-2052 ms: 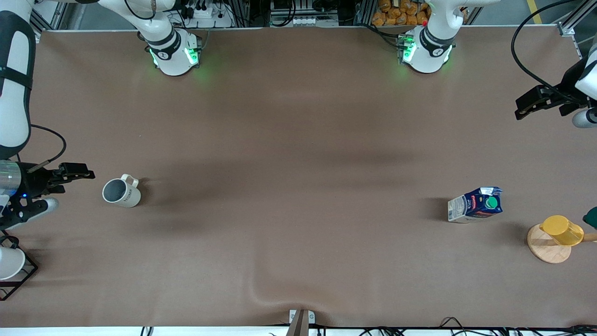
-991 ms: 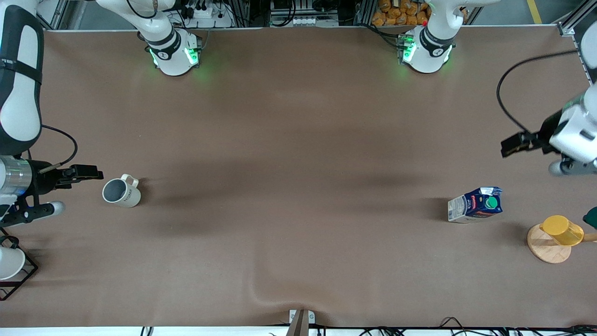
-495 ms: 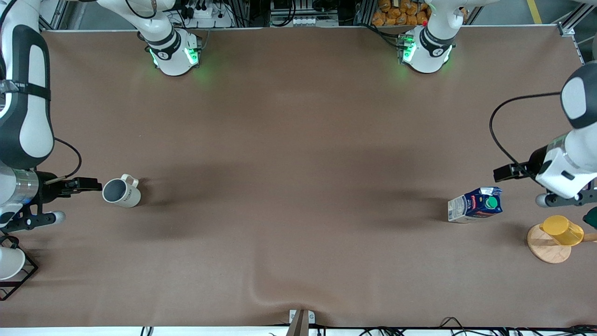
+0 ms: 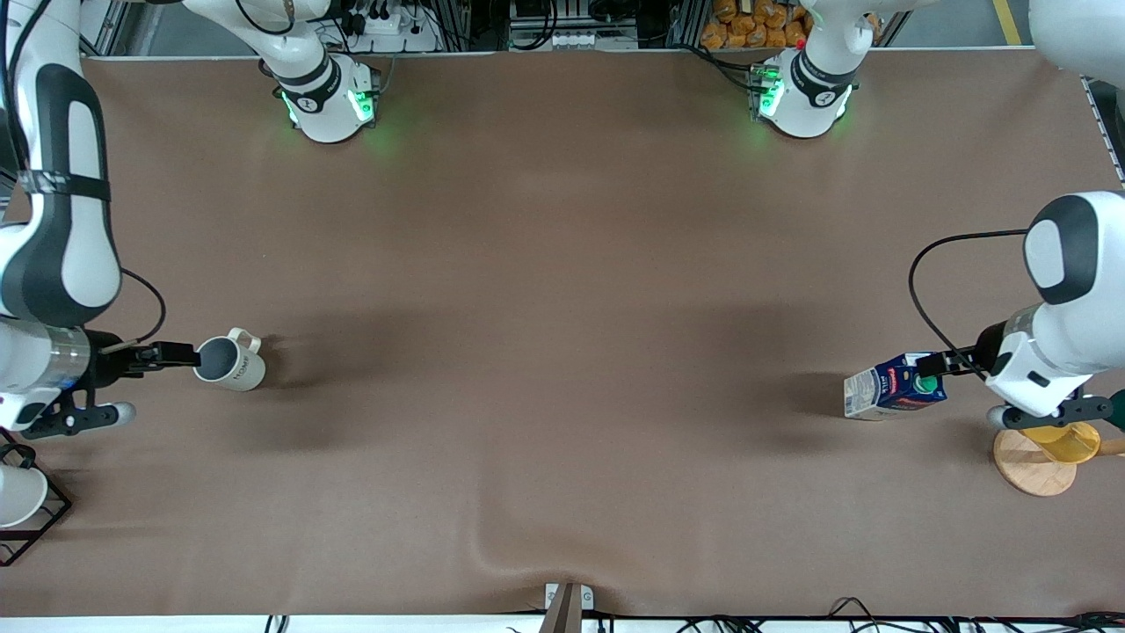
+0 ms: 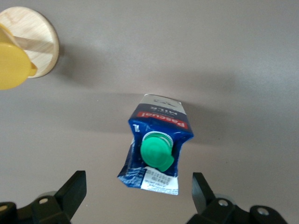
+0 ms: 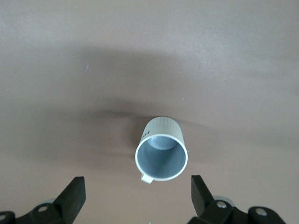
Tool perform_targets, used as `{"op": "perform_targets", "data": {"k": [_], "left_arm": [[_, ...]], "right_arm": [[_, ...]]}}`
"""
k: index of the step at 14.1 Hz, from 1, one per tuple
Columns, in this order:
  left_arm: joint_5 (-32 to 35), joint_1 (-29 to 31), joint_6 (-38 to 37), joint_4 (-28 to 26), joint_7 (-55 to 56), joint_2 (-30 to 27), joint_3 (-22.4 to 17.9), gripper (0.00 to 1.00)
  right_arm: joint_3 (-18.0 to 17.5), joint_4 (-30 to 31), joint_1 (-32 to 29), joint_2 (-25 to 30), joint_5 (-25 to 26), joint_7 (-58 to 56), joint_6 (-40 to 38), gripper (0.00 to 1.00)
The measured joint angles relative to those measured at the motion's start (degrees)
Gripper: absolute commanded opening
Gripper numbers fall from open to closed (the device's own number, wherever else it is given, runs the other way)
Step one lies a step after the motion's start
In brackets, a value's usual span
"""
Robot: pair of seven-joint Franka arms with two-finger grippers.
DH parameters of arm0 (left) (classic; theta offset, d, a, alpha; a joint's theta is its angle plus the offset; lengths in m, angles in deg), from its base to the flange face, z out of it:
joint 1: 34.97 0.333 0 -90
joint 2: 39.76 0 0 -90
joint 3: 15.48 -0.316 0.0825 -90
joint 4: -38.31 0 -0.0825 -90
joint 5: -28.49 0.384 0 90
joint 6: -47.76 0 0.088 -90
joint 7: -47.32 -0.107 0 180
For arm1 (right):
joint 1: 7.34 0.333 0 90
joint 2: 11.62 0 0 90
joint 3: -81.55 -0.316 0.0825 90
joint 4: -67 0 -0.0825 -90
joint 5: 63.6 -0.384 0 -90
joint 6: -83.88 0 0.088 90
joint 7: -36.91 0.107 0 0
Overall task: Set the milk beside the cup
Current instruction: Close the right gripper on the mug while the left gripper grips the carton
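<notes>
The milk [image 4: 892, 388], a dark blue carton with a green cap and red label band, sits on the brown table toward the left arm's end. My left gripper [image 4: 933, 364] hovers over its cap end, open and empty. In the left wrist view the carton [image 5: 156, 148] lies between and just ahead of my spread fingers [image 5: 74, 192]. The cup [image 4: 230, 363], a cream mug with a grey inside, stands toward the right arm's end. My right gripper [image 4: 182, 354] is open well above its rim. The mug [image 6: 161, 154] shows in the right wrist view ahead of the open gripper [image 6: 138, 196].
A yellow plastic cup [image 4: 1059, 435] hangs on a wooden stand with a round base beside the milk, partly under my left arm; both show in the left wrist view [image 5: 11, 63]. A white cup in a black wire stand [image 4: 19, 503] sits near my right arm. The tablecloth has a wrinkle [image 4: 497, 554].
My left arm has swung down from the table's edge to over the milk. My right gripper has moved down toward the mug's rim. Milk and mug have not moved.
</notes>
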Motion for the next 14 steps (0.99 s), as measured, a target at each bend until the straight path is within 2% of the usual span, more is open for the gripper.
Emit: {"op": "perform_targets", "data": {"k": [5,8,10,12,13,14], "left_arm": [[0.0,-0.24,0.27,0.02,0.0,1.19,0.03,1.0],[0.0,-0.24,0.48,0.02,0.0,2.6,0.03,1.0],[0.0,-0.24,0.6,0.02,0.0,3.23,0.03,1.0],[0.0,-0.24,0.96,0.03,0.0,3.64,0.03,1.0],[0.0,-0.24,1.38,0.03,0.0,3.92,0.03,1.0],[0.0,-0.24,1.73,0.03,0.0,4.26,0.03,1.0]], "right_arm": [[0.14,6.96,-2.37,-0.25,0.04,-6.41,8.19,0.99],[0.19,9.53,-3.77,-0.27,0.04,-12.45,11.34,0.89],[0.19,10.92,-4.26,-0.29,0.04,-16.01,12.38,0.86],[0.16,11.93,-4.27,-0.29,0.03,-17.37,13.94,0.78],[0.13,12.54,-4.27,-0.3,0.04,-17.61,14.98,0.67],[0.11,13.28,-4.27,-0.32,0.04,-17.75,16.27,0.49]]}}
